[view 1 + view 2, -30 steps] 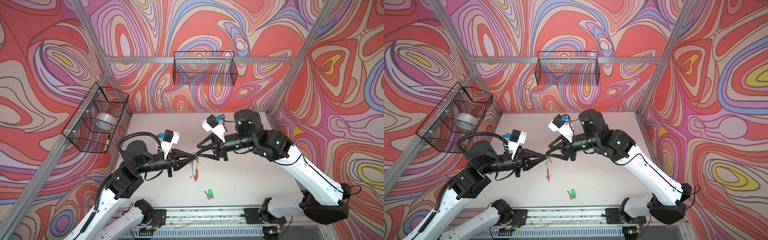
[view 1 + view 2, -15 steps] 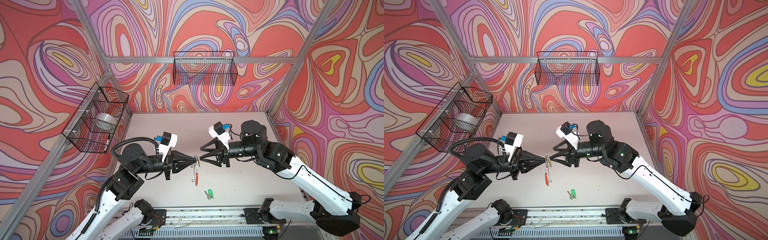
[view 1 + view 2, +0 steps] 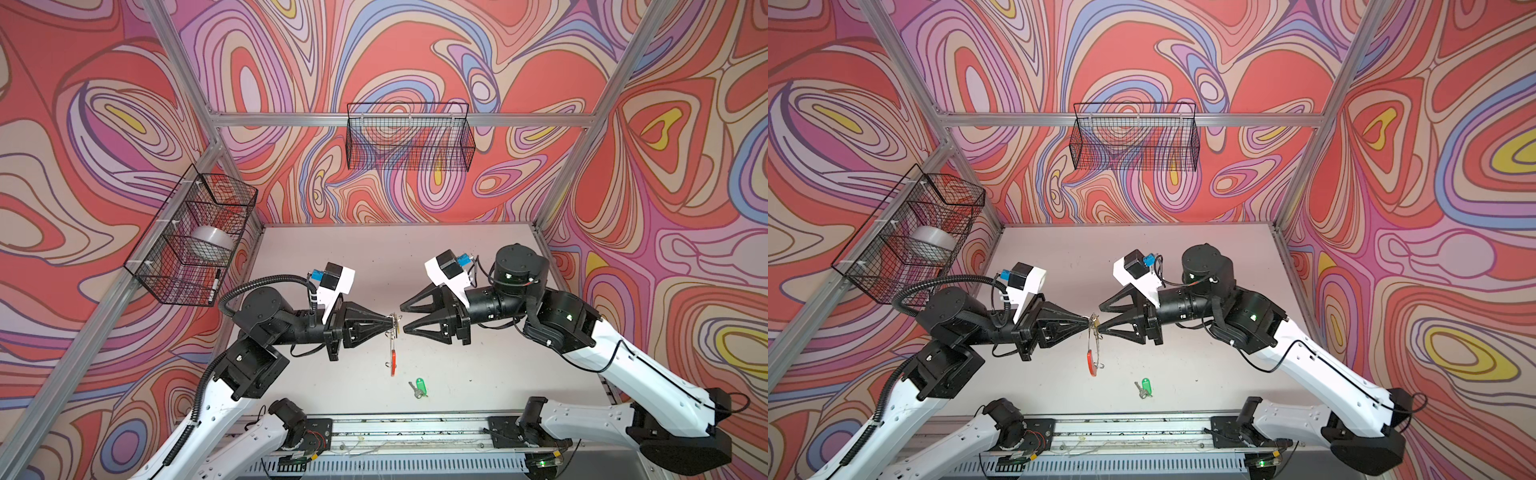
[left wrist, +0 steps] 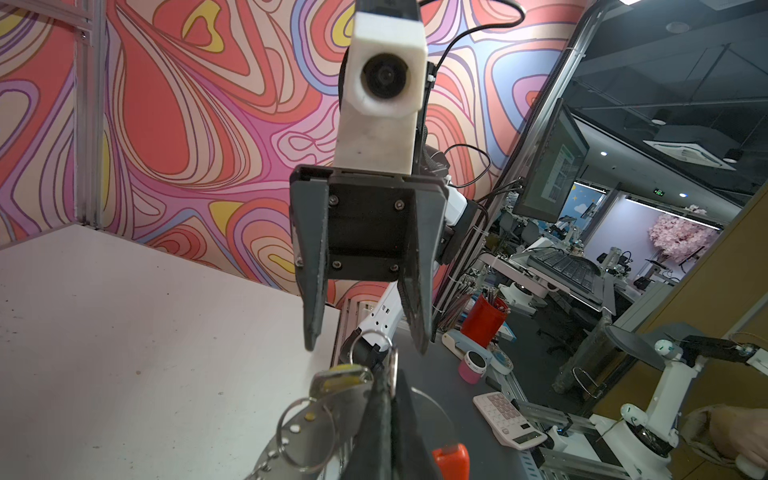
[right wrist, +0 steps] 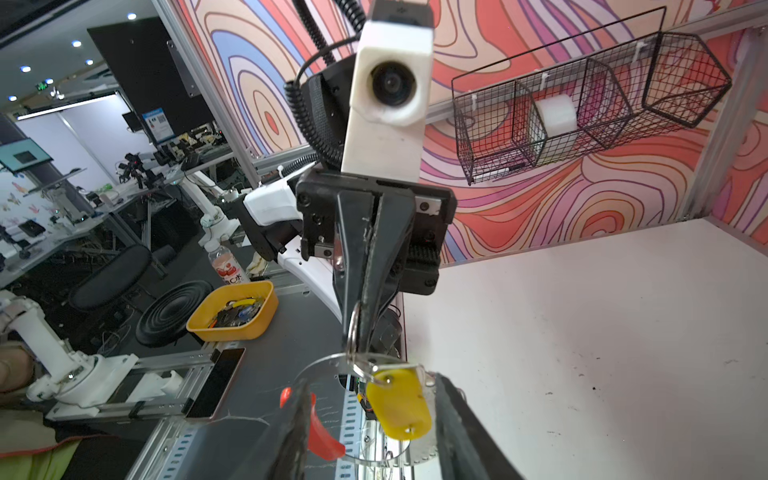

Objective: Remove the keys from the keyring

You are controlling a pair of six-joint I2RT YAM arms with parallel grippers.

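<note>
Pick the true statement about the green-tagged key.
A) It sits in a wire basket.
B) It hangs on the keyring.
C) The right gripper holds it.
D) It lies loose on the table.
D: in both top views the green-tagged key lies on the table, apart from the keyring, which hangs from the left gripper.

- large flat grey keyring point(image 3: 393, 358), one curved segment red
- small silver metal key with green plastic tag point(image 3: 419, 385)
- small silver metal key with yellow plastic tag point(image 5: 399, 409)
- enclosure walls point(image 3: 415, 50): swirling red, pink, lilac, blue, yellow bands
- plain white tabletop point(image 3: 498, 374)
- black wire-mesh baskets point(image 3: 409, 145)
</note>
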